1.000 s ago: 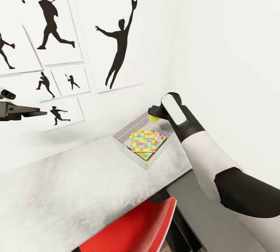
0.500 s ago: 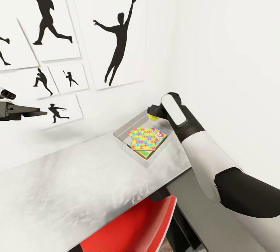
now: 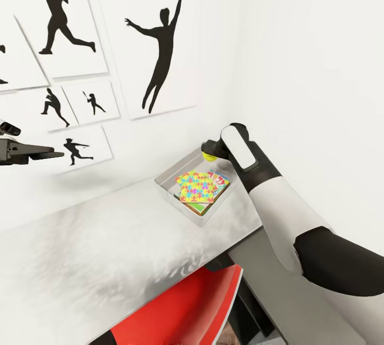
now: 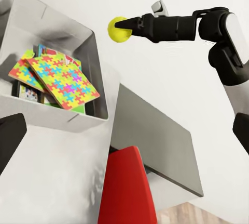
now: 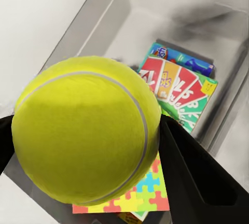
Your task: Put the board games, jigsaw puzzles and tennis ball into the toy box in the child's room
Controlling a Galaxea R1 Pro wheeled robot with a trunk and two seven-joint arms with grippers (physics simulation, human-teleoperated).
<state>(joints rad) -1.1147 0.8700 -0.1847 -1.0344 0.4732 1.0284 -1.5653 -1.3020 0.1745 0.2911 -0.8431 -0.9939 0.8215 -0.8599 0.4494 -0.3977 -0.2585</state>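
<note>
Status: the right claw (image 3: 208, 154) is closed on the tennis ball (image 3: 209, 157), one finger on each side of it. The ball hangs above the far end of the toy box (image 3: 169, 194), close to the wall.

Change over the last second: the silhouette pictures (image 3: 160, 41) and the toy box have all shifted together in the head view, so the camera has moved, not the objects. Relative to the toy box, the ball has stayed in nearly the same place. The grip is unchanged.

Toy box contents: a jigsaw puzzle (image 3: 197, 186) lies on top of the stack. The left wrist view shows a second jigsaw puzzle (image 4: 23, 68) beneath it. A board game with a red-and-green cover (image 5: 176, 91) sits under the jigsaws, with a blue board game (image 5: 187, 58) at its edge. A third box may lie at the bottom of the stack, but the layers are too tightly overlapped to confirm.

The toy box sits near the far corner of the table (image 3: 106, 259), beside the wall.

The left claw (image 3: 32, 152) is raised at the left edge of the head view, well apart from the toy box. It is open.

Assessment: the ball appears to be the final item. Releasing it over the tray would likely complete the task; a drop too near the rim risks a bounce out.
</note>
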